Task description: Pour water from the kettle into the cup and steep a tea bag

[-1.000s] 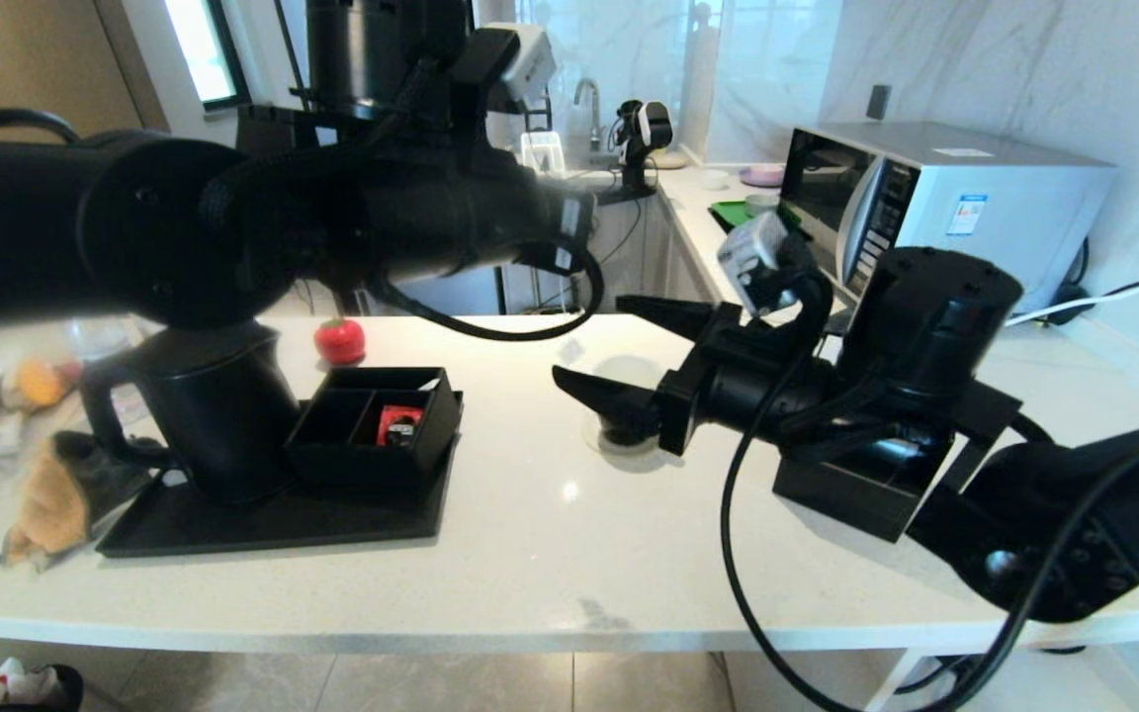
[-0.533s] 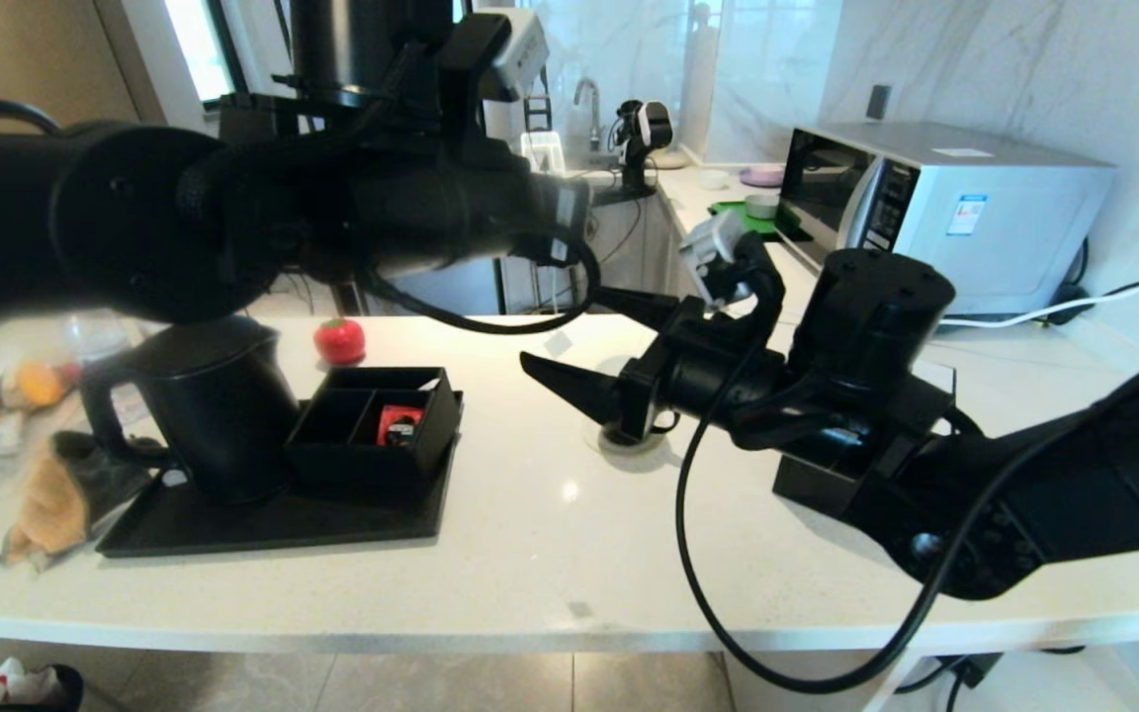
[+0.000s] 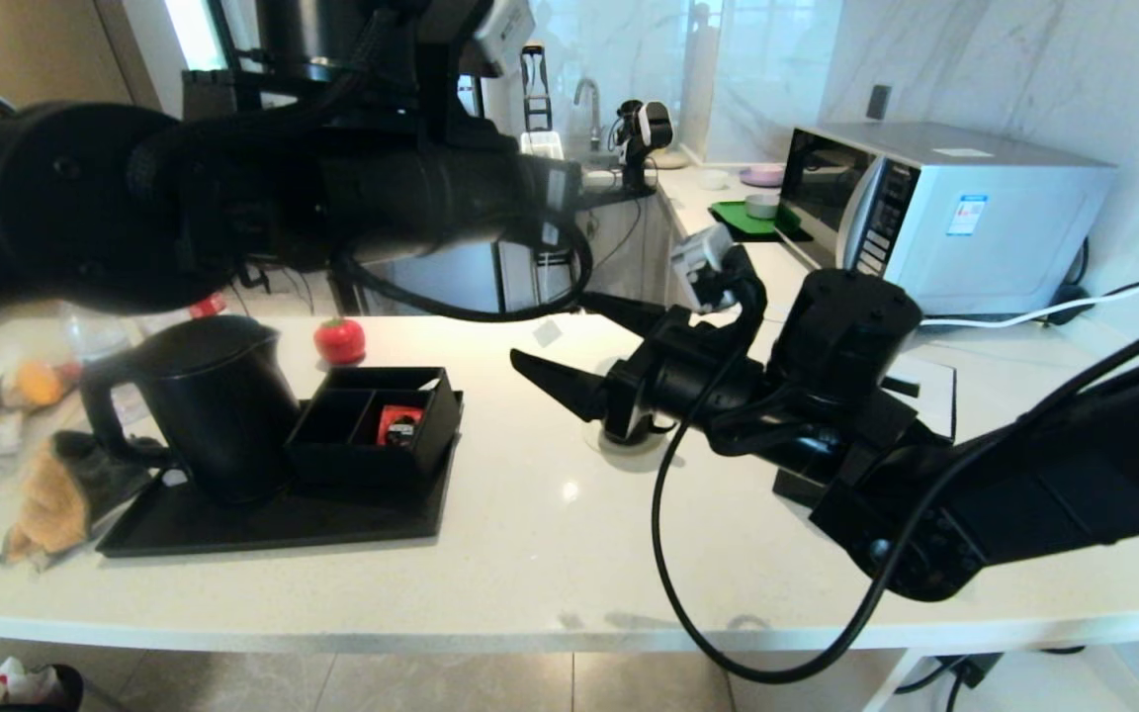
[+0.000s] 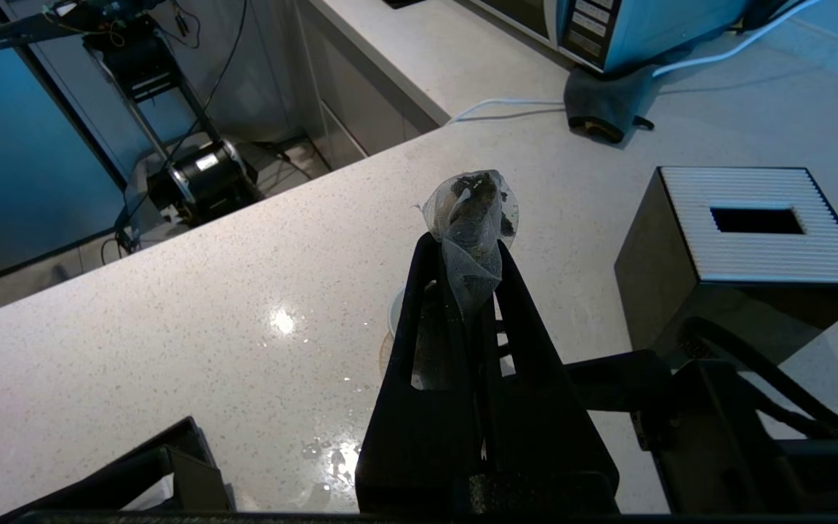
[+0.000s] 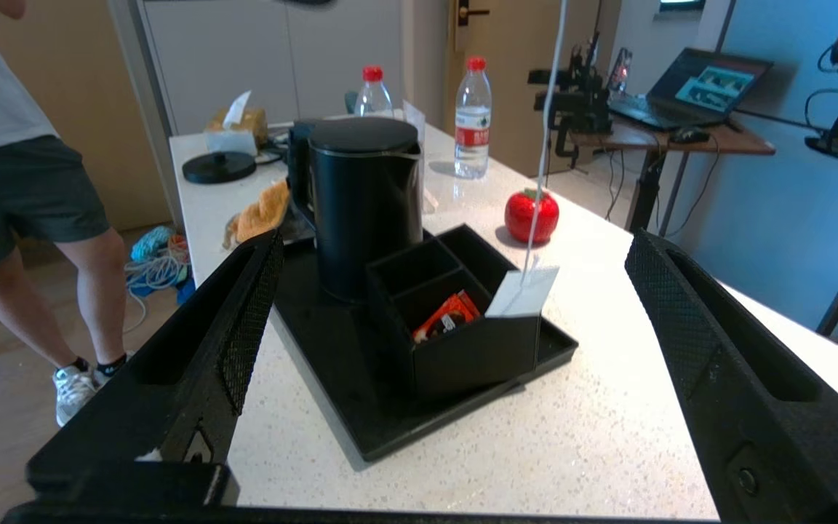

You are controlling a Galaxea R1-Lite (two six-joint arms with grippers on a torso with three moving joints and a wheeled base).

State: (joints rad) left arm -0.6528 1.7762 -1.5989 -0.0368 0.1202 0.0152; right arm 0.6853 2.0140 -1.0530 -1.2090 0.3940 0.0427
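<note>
Two grippers: left gripper (image 4: pixel 471 251) clamps tea bag (image 4: pixel 471 211), string vertical w/ tag low; right gripper (image 3: pixel 569 341) wide, empty.

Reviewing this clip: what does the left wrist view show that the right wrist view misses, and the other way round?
Only the left wrist view: the left gripper shut on the tea bag above the counter, beside the black tissue box, with a microwave's corner beyond.

Only the right wrist view: the kettle on its black tray, the divided box holding a red packet, the tea bag's tag dangling on its string, a person standing by, and the right gripper's fingers wide apart, empty.

Both: the white counter.
</note>
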